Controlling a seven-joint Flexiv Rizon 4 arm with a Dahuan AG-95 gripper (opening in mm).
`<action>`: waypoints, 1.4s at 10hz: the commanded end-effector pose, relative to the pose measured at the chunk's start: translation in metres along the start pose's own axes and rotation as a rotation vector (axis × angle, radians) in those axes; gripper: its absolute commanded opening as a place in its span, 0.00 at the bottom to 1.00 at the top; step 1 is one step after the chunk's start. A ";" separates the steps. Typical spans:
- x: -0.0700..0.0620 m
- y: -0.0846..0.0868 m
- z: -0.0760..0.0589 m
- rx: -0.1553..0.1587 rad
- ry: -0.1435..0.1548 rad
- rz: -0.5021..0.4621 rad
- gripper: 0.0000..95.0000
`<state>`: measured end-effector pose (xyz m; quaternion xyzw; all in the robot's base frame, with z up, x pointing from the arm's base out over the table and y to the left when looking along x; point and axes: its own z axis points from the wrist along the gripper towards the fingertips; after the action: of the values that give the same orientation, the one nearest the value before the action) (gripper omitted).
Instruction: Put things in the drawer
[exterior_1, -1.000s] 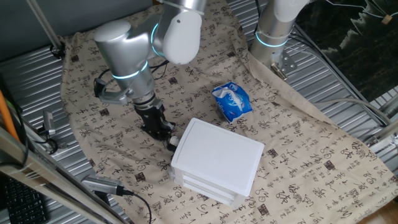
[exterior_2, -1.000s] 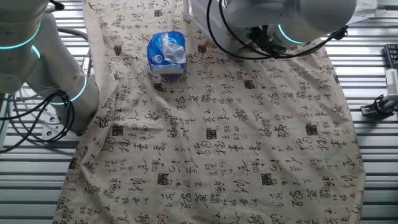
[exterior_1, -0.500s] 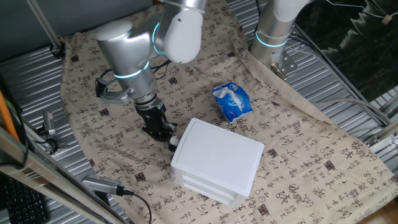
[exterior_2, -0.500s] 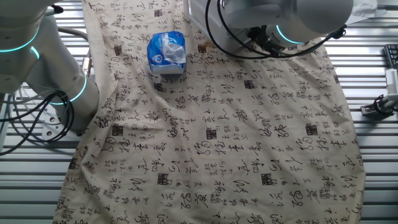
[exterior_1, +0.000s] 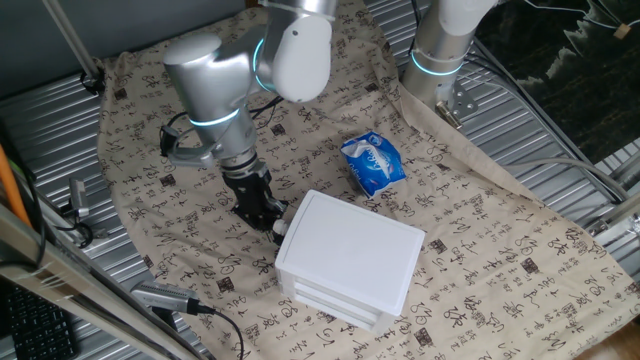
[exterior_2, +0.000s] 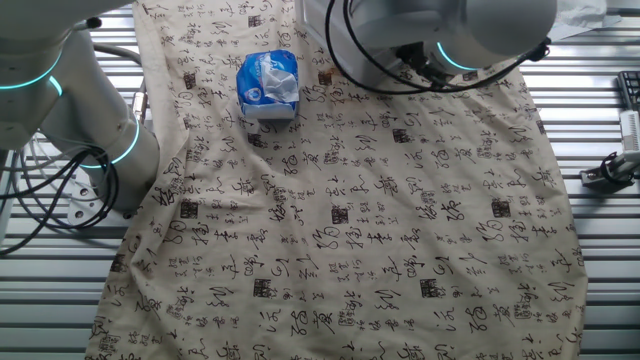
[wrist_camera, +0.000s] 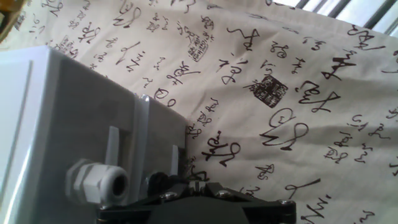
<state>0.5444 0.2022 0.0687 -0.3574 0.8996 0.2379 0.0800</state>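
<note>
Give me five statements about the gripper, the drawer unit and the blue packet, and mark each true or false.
1. The gripper is low at the left front corner of the white drawer unit. True.
2. The top drawer is pulled fully open. False: in one fixed view no drawer sticks out.
3. The blue packet lies on the patterned cloth, apart from the unit. True.
4. A wooden block sits on top of the unit. False: its top is bare, and no block shows.
5. The packet is inside the gripper. False: it lies on the far side of the unit.
</note>
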 end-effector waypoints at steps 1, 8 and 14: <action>0.000 0.000 0.000 0.004 0.007 -0.005 0.00; 0.007 -0.043 -0.034 0.217 0.167 -0.097 0.00; -0.006 -0.081 -0.091 0.516 0.340 0.020 0.00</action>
<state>0.5971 0.1262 0.1095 -0.4327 0.9003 0.0190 0.0429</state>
